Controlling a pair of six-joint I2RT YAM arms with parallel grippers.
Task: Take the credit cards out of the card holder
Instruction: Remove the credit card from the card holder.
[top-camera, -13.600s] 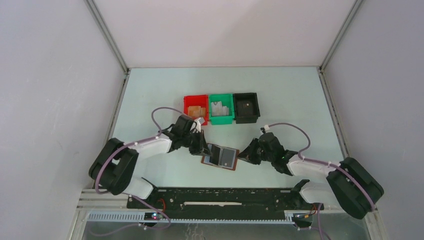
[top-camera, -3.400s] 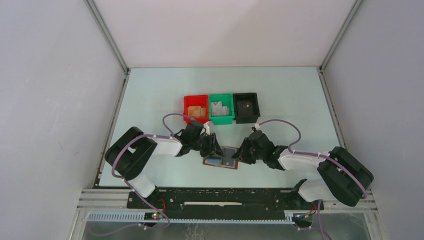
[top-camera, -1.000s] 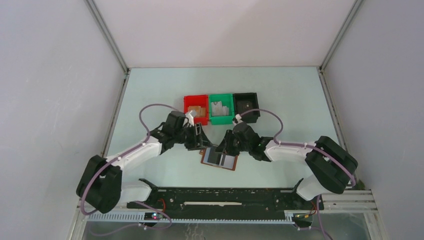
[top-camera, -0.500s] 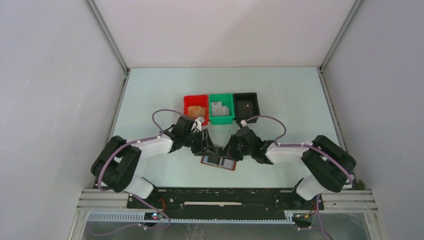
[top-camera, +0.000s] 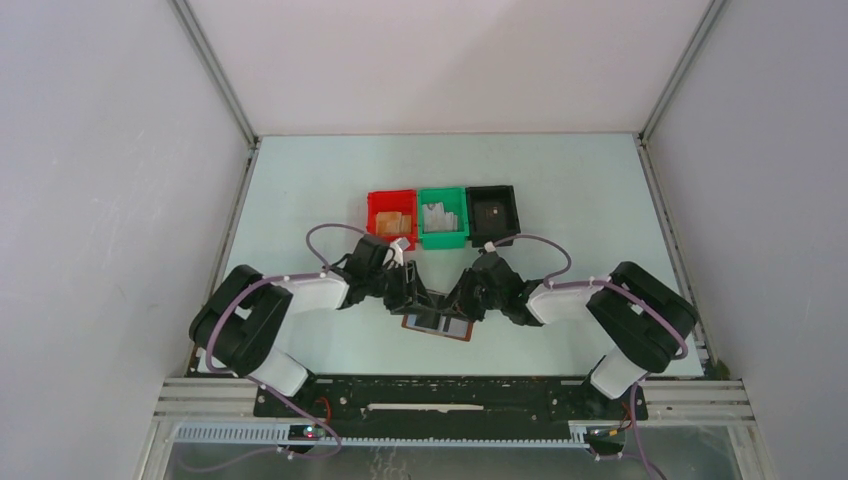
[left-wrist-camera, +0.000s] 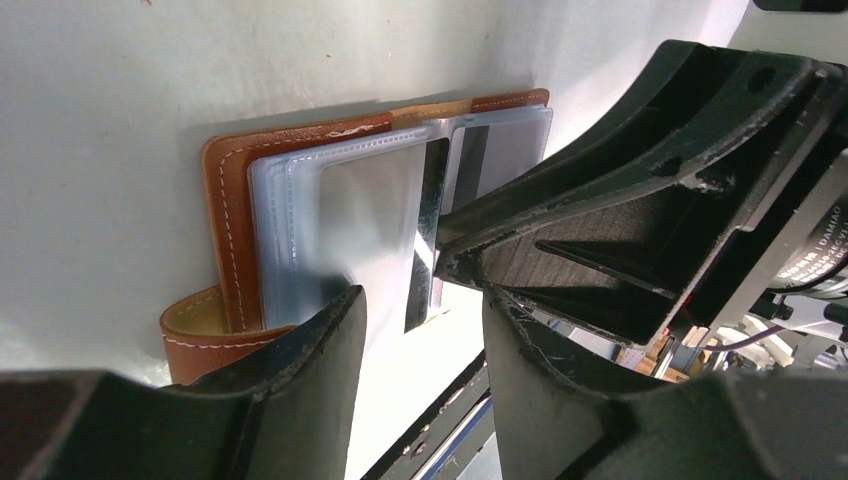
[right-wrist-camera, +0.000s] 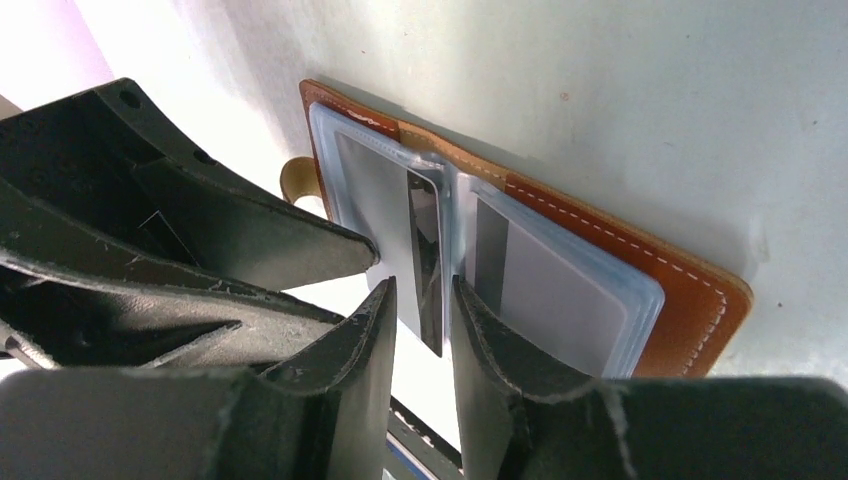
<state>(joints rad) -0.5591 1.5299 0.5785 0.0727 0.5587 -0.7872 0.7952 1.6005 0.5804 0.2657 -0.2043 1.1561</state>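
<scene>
Against a second ago, finds the left gripper (top-camera: 412, 297) still at the card holder (top-camera: 440, 327), and the right gripper (top-camera: 456, 305) lower over its fold. Leaves the holder on the same spot of the table (top-camera: 560, 190), open and flat, well short of the bins. Shows tan blocks (top-camera: 393, 222) in the red bin, pale pieces (top-camera: 438, 215) in the green bin (top-camera: 443, 243), and something too small to make out in the black bin (top-camera: 492, 189). Inside the holder, shows clear sleeves (left-wrist-camera: 330, 220) on both panels, too cloudy to tell what lies under them, and a dark strip lying flat beside the fold. Has both arms stretched low with wrists turned toward each other. Holds the left jaws about half apart with nothing between them. Sets the right jaws narrow, over the dark strip by the fold; cannot tell whether they pinch it.
</scene>
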